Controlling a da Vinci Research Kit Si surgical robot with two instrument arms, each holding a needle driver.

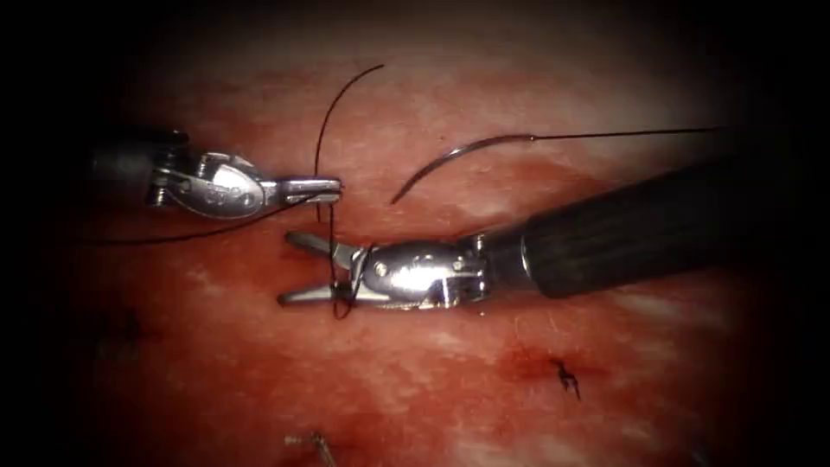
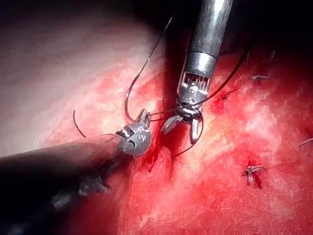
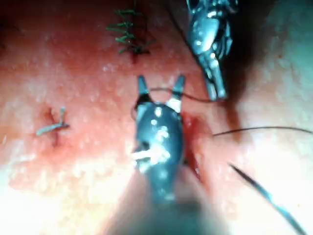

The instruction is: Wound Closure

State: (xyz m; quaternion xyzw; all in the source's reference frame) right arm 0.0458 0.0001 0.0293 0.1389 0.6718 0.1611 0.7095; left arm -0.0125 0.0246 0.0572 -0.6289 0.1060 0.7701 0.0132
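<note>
From the left edge, the left tool (image 1: 324,188) reaches in, its jaws closed on the thread (image 1: 327,130), which drops to the right tool (image 1: 298,268). That tool's jaws gape wide, gripping nothing, with thread looped around them near the hinge. Up and right, the needle (image 1: 450,160) lies free on the tissue surface, held by neither tool, well apart from both. A finished knot (image 1: 566,376) sits lower right.
</note>
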